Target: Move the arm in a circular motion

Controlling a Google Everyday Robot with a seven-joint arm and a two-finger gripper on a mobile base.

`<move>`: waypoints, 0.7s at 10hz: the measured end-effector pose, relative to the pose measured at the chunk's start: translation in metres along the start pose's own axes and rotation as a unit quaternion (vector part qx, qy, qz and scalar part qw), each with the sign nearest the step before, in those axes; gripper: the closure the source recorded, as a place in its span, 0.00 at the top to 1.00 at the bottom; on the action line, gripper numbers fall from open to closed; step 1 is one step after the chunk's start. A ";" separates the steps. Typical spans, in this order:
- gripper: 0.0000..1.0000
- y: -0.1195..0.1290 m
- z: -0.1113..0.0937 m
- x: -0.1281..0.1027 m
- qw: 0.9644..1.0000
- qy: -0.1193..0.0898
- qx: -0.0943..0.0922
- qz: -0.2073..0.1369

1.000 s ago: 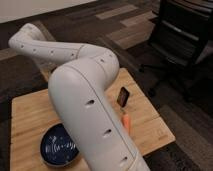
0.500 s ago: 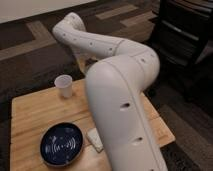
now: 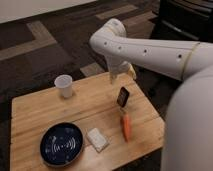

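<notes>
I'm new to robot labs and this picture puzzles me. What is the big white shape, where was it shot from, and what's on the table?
This is one picture from a single camera looking down on the scene; its mounting isn't known. The thick white shape is the robot's arm. It reaches in from the right and bends down to a small gripper, which hangs over the table's far edge. On the wooden table are a white cup, a dark blue plate, a small white block, an orange carrot-like item and a small dark upright object. Nothing appears to be held.
</notes>
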 end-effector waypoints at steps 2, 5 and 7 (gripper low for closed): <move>0.65 0.074 -0.031 0.053 0.997 -0.006 -0.034 -0.065; 0.65 0.195 -0.079 0.140 0.979 0.006 -0.082 -0.184; 0.65 0.282 -0.105 0.162 0.951 0.001 -0.106 -0.290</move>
